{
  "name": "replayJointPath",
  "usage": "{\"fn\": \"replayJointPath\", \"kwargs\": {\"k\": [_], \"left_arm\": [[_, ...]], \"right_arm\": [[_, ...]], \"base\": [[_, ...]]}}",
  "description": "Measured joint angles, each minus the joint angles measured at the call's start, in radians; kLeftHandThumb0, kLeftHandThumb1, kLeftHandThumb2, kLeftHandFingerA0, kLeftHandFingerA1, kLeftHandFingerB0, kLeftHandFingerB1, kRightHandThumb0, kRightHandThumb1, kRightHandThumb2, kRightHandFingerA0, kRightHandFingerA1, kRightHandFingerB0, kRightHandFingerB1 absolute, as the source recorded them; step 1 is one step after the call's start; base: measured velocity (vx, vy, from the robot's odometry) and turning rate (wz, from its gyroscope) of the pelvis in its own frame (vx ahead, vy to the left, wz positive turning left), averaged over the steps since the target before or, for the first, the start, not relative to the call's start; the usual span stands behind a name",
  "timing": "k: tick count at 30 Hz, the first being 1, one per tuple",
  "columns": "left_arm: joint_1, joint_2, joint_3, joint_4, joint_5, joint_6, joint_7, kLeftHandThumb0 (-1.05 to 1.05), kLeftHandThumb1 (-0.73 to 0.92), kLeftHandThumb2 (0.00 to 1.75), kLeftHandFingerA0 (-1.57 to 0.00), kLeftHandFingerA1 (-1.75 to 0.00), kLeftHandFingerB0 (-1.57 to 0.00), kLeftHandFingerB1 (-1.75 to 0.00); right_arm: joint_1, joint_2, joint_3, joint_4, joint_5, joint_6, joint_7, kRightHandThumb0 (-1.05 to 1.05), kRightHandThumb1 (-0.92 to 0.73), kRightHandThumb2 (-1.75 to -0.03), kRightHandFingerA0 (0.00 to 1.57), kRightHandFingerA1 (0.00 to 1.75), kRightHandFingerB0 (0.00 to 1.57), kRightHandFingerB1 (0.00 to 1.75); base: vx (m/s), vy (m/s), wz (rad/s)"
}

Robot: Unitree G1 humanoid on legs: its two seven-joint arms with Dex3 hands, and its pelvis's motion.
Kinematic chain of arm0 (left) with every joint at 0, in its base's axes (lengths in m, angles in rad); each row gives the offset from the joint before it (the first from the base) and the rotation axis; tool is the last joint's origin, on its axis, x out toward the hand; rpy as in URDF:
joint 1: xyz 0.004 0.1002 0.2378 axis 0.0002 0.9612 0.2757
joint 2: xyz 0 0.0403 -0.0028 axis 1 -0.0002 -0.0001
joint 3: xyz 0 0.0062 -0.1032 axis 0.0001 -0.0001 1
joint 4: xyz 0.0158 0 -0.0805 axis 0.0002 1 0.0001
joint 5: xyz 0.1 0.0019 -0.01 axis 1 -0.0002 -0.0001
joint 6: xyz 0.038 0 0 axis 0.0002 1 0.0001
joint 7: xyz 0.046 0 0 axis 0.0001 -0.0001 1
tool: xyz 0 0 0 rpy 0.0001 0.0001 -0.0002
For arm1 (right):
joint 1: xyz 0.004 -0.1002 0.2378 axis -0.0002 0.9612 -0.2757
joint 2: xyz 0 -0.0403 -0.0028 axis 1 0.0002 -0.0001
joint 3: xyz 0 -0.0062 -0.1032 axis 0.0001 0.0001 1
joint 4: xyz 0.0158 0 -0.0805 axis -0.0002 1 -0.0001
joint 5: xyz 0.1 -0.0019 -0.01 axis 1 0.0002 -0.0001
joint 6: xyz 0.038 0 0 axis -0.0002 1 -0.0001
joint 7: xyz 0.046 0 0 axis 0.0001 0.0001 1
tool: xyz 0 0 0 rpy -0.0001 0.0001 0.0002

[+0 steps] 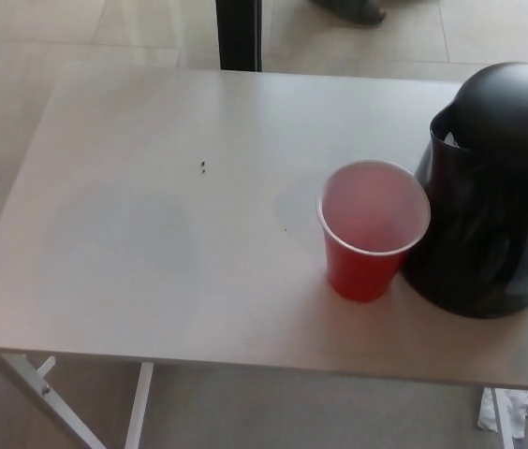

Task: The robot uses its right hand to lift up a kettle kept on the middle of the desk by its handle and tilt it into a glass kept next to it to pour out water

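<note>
Kettle (493, 196): black, upright on the worktop (152, 234), at the right side and partly cut off by the picture's right edge. Spout notch faces left, toward the cup. The handle cannot be seen; it is probably on the far right side, out of frame.

Cup (371, 229): red, with a pale inside, upright, just left of the kettle and slightly nearer the front edge. Rim appears to touch or nearly touch the kettle body; which one cannot be told. The inside looks empty, though a clear liquid would be hard to see.

Robot hand: neither left nor right shows in the head view, so how far open they are, and whether they hold anything, cannot be told. The kettle stands free.

Judgement: the step in hand is the reach for the handle; no lift has begun. To do it well, the right robot hand should come in from the side of the kettle away from the cup, close fully round the handle, and lift straight up before tilting. With the cup so close, a sideways nudge of the kettle would likely tip this light cup. Tilt slowly, with the spout over the cup's mouth.

Farther from the kettle: a small dark speck (204, 167) on the worktop, well left of the cup; crumpled white paper (517, 412) on the floor below the kettle; a dark post (239, 34) behind the worktop.
</note>
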State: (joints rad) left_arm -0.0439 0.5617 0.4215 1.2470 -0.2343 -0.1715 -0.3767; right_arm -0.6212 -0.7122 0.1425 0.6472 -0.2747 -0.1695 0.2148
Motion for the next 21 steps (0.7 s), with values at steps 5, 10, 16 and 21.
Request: {"fn": "replayJointPath", "kwargs": {"k": [5,10,16,21], "left_arm": [[0.001,0.000,0.000,0.000,0.000,-0.001,0.000,-1.05,0.61,0.72,-0.58,-0.68,-0.36,-1.10],[0.002,0.000,0.000,0.001,0.000,-0.002,0.001,-1.05,0.62,0.73,-0.58,-0.67,-0.38,-1.10],[0.005,0.000,-0.007,0.001,0.001,-0.005,0.005,-1.05,0.61,0.72,-0.56,-0.70,-0.37,-1.13],[0.012,0.000,-0.006,0.000,0.000,-0.005,0.003,-1.05,0.60,0.71,-0.58,-0.69,-0.36,-1.12]], "right_arm": [[0.007,-0.001,0.002,-0.001,-0.004,-0.015,-0.021,-0.15,-0.54,-1.07,0.96,1.41,1.00,0.95],[0.030,0.008,-0.005,-0.008,-0.007,-0.033,-0.077,-0.10,-0.55,-1.15,0.94,1.52,0.90,1.29],[0.093,0.049,-0.043,-0.067,-0.017,-0.030,-0.172,-0.16,-0.51,-1.17,0.85,1.73,0.78,1.57],[0.144,0.144,-0.119,-0.105,-0.014,-0.011,-0.276,-0.19,-0.45,-1.26,0.84,1.75,0.74,1.56]], "base": [[0.00,0.000,0.00],[0.00,0.000,0.00],[0.00,0.000,0.00],[0.00,0.000,0.00]]}}
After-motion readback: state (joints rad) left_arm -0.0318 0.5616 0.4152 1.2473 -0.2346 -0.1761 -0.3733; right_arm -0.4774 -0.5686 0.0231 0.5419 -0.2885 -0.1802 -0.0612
